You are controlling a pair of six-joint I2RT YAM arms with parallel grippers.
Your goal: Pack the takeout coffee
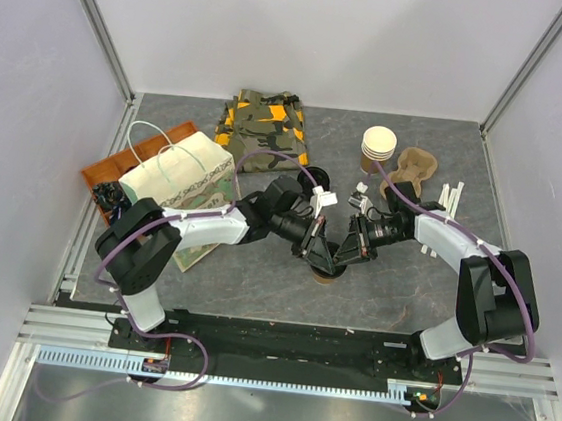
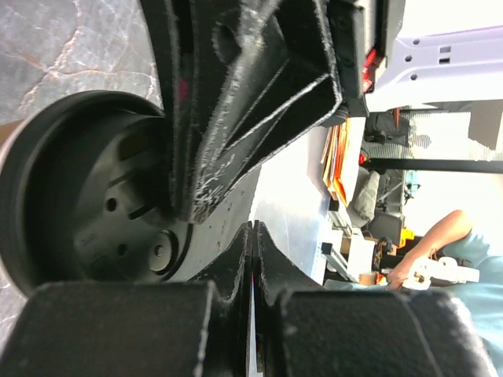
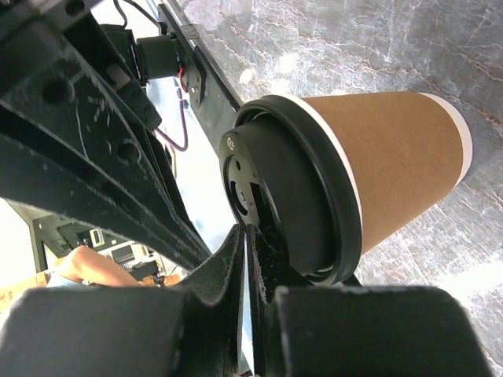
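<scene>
Takeout coffee point(image 3: 385, 161), a brown kraft cup with a white band at the base and a black lid point(image 3: 271, 200) seated on its rim, stands upright on the grey marbled counter point(image 3: 369, 39). In the top view it is at mid-counter, nearer the front edge, and almost covered by the two arms meeting over it. Left pincer point(image 2: 251, 234) is narrow, its fingers pressed together with only a thin seam between them and nothing gripped. Its tips sit at the lid's edge, seen from above in the left wrist view. Right pincer point(image 3: 246, 232) is also narrow, fingers together and nothing between them, tips against the lid's top face; it looks like touching, cannot tell for sure. Both pincers angle down onto the cup from opposite sides, left from the left and right from the right. Printed paper bag point(image 1: 179, 175) with white handles is at the left, well apart from the cup, beside an orange tray point(image 1: 113, 165). A camo-print cloth point(image 1: 267, 121) is at the back centre. A stack of lidless cream-rimmed cups point(image 1: 378, 145) stands at the back right, with a brown crumpled piece point(image 1: 412, 169) just beside it and white sticks point(image 1: 450, 198) near that.
</scene>
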